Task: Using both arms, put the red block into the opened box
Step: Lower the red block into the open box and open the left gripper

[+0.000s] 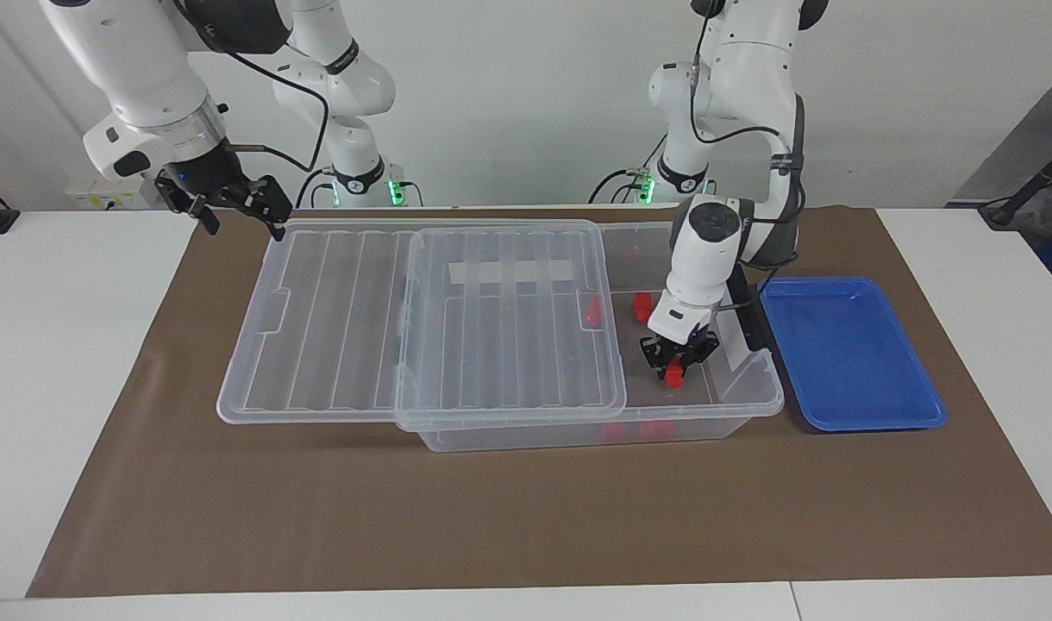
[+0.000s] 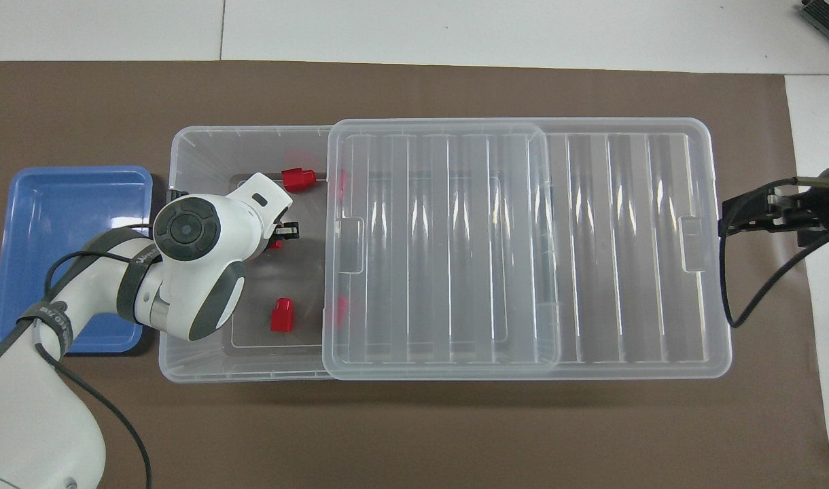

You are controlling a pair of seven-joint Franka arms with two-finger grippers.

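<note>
My left gripper [image 1: 675,366] [image 2: 278,239] reaches down into the uncovered end of the box [image 1: 754,404] [image 2: 177,204] and is shut on a red block [image 1: 674,371] [image 2: 276,245], low near the box floor. In the overhead view the wrist hides most of that block. The ribbed clear lid [image 1: 422,319] [image 2: 523,238] is slid toward the right arm's end, covering most of the box. My right gripper [image 1: 240,211] [image 2: 754,214] waits open and empty in the air, just off the lid's end.
Other red blocks lie in the box: one [image 1: 642,306] [image 2: 297,178], another [image 2: 280,316], and one partly under the lid edge [image 1: 592,312]. A shallow blue tray [image 1: 849,354] [image 2: 68,224] sits beside the box at the left arm's end. A brown mat [image 1: 491,517] covers the table.
</note>
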